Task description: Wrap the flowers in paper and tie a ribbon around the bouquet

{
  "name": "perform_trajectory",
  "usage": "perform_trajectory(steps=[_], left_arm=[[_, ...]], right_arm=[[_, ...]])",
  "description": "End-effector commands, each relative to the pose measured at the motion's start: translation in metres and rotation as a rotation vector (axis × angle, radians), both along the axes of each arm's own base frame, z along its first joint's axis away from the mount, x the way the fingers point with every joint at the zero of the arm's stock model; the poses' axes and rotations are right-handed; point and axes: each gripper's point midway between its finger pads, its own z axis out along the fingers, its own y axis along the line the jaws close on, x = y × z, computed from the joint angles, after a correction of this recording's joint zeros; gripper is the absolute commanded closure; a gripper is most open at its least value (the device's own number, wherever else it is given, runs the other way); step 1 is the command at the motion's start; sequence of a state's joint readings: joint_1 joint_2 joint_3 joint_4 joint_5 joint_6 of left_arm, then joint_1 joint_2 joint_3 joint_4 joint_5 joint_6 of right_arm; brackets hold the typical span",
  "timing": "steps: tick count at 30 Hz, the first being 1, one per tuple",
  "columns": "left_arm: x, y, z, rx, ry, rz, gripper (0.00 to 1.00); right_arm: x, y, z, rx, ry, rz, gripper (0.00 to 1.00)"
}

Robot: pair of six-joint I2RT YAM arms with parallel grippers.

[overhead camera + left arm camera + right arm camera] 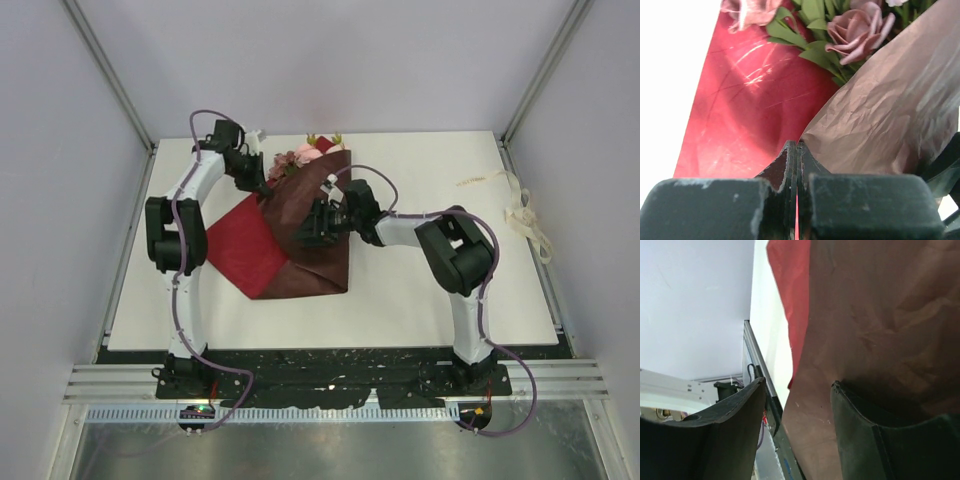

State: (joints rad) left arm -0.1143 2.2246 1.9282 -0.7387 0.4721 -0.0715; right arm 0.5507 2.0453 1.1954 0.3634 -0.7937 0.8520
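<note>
Left end effector (252, 180): jaws pressed fully together at the far-left edge of the paper (300, 270), just beside the flowers (295, 160). In the left wrist view its tips (796, 146) meet the edge of the folded-over flap, and a thin red sliver shows in the seam between the fingers (780, 175); read as a pinch on the paper.

Right end effector (315, 225): over the middle of the folded flap, jaws standing partly apart. In the right wrist view (797, 382) the gap between the two fingers is clear, with the dull brown side of the paper behind it. Nothing is gripped.

Tabletop (420, 300): white, carries everything below.

Paper: lies left of centre. One half is folded across the stems, showing its matte brown side, creased. The uncovered part on the left shows a glossy red side (740, 115), flat on the tabletop.

Flowers: dusty-pink blooms (855, 30) and green leaves stick out past the far end of the fold. Stems are hidden under the flap.

Ribbon (520, 205): cream, loosely curled, at the right edge of the tabletop, well apart from the paper and both arms.
</note>
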Motion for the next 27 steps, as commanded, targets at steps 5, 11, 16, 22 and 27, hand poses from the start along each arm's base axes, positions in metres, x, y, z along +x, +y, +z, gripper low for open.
perform_trajectory(steps=[5, 11, 16, 22, 27], left_arm=[[0.003, 0.039, -0.002, 0.203, 0.018, 0.071, 1.0], [0.006, 0.039, -0.006, 0.261, 0.037, 0.056, 1.0], [0.007, 0.037, -0.001, 0.256, 0.009, 0.022, 1.0], [0.002, 0.021, 0.004, 0.263, -0.017, -0.079, 1.0], [-0.007, -0.009, 0.004, 0.265, -0.045, -0.178, 1.0]], right_arm=[[0.011, 0.012, -0.035, -0.031, 0.042, -0.027, 0.41], [0.011, 0.023, -0.051, -0.028, 0.062, -0.025, 0.41], [0.011, 0.006, -0.089, -0.096, 0.2, -0.149, 0.48], [-0.012, -0.031, -0.115, -0.185, 0.368, -0.298, 0.52], [-0.026, -0.05, -0.107, -0.202, 0.424, -0.39, 0.55]])
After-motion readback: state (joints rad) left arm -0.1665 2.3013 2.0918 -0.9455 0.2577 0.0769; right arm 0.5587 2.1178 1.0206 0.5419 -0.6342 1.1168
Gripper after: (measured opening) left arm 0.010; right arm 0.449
